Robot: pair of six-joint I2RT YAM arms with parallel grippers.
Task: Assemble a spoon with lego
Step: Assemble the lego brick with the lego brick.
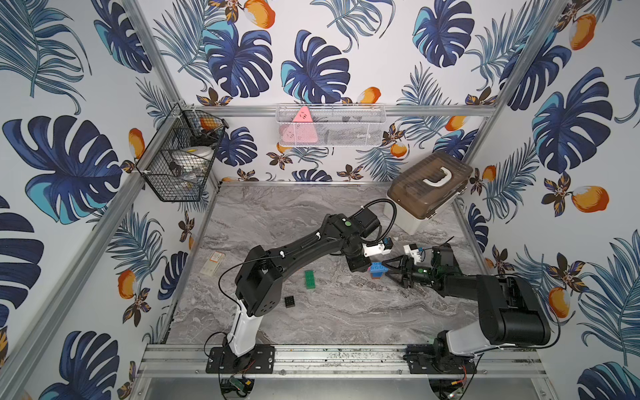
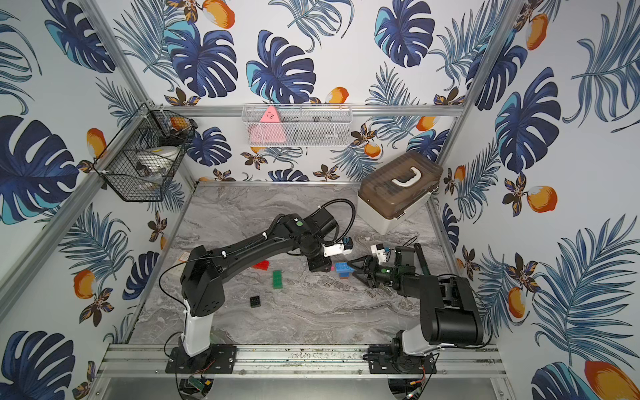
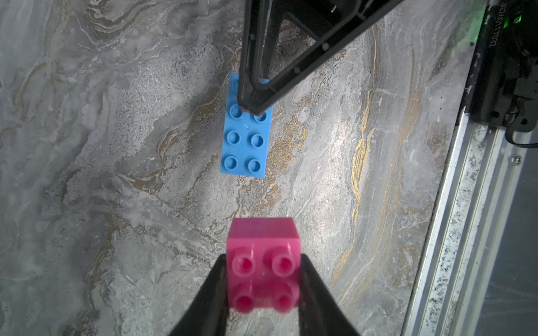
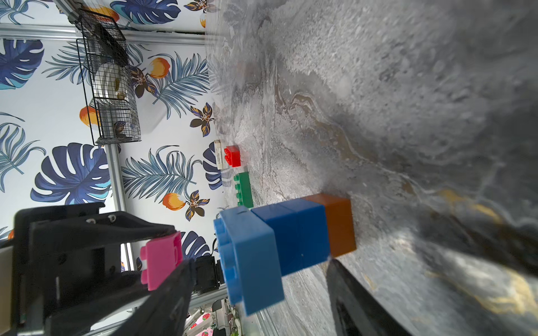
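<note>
A stack stands on the marble table (image 1: pixel 346 311): an orange brick (image 4: pixel 339 224) at the bottom, blue bricks (image 4: pixel 291 238) above it and a long light blue brick (image 3: pixel 246 142) on top. The stack (image 1: pixel 376 270) shows in both top views. My right gripper (image 4: pixel 259 263) straddles it with jaws apart, one finger (image 3: pixel 256 87) over the top studs, the other along the table. My left gripper (image 3: pixel 263 276) is shut on a pink brick (image 3: pixel 263 256), just left of the stack. A green brick (image 1: pixel 309 278), a black brick (image 1: pixel 290 302) and a red brick (image 2: pixel 260 265) lie loose further left.
A brown-lidded white box (image 1: pixel 429 187) sits at the back right corner. A black wire basket (image 1: pixel 180 156) and a white mesh basket (image 1: pixel 329 126) hang on the walls. A small card (image 1: pixel 213 263) lies by the left wall. A metal rail (image 1: pixel 311 360) runs along the front.
</note>
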